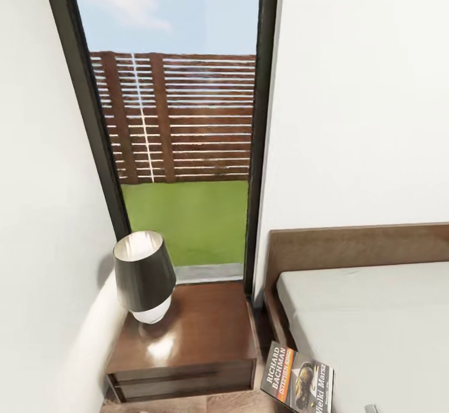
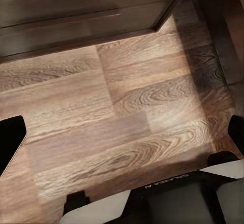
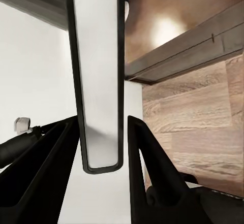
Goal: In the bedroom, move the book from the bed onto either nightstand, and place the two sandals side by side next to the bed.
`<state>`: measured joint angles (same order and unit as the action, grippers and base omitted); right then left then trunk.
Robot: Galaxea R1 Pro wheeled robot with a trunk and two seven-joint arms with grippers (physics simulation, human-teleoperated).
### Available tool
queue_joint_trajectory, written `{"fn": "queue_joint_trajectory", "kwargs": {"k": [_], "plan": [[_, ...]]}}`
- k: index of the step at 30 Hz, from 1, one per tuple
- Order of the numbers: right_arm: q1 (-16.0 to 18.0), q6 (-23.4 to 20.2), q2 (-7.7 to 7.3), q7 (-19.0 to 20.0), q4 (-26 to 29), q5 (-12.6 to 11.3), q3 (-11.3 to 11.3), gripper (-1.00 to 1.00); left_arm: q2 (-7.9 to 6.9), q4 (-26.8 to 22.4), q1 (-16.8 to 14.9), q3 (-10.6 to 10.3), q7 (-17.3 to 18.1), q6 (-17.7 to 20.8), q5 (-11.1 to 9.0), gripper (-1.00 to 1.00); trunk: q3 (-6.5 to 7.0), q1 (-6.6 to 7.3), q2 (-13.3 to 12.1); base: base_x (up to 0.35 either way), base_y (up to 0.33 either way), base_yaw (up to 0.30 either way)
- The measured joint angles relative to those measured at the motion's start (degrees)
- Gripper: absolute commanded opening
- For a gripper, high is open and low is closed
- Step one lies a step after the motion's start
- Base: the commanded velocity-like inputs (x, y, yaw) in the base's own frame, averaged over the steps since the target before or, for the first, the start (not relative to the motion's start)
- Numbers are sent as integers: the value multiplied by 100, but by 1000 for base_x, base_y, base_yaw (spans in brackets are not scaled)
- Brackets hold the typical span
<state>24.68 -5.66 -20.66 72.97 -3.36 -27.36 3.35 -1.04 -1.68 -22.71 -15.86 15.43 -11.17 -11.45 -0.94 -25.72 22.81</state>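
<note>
My right gripper (image 3: 101, 121) is narrowed onto the book (image 3: 99, 82), one finger on each cover. Seen edge-on in the right wrist view, the book's long axis runs straight out from the fingers toward the nightstand (image 1: 206, 329). In the head view the book hangs at the near corner of the bed (image 1: 374, 313), and the nightstand's glossy top lies just to its left, bare beside the lamp (image 1: 144, 276). My left gripper (image 2: 122, 137) hangs wide and empty over the floor (image 2: 101, 107).
</note>
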Motion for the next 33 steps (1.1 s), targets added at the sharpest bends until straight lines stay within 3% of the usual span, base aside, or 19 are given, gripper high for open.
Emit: {"fn": "queue_joint_trajectory", "kwargs": {"k": [14,22,33], "plan": [[1,0,0,8,-1,0,3,-100,-3,-1,1,0,0,0,0,100,0,0,0,326,0,28],[2,0,1,9,0,-2,-14,-100,-6,1,0,0,0,0,0,100,0,-3,0,67,0,240],[0,0,0,8,1,-1,-10,-100,-7,-2,0,2,0,0,0,100,0,0,0,231,17,23]]}}
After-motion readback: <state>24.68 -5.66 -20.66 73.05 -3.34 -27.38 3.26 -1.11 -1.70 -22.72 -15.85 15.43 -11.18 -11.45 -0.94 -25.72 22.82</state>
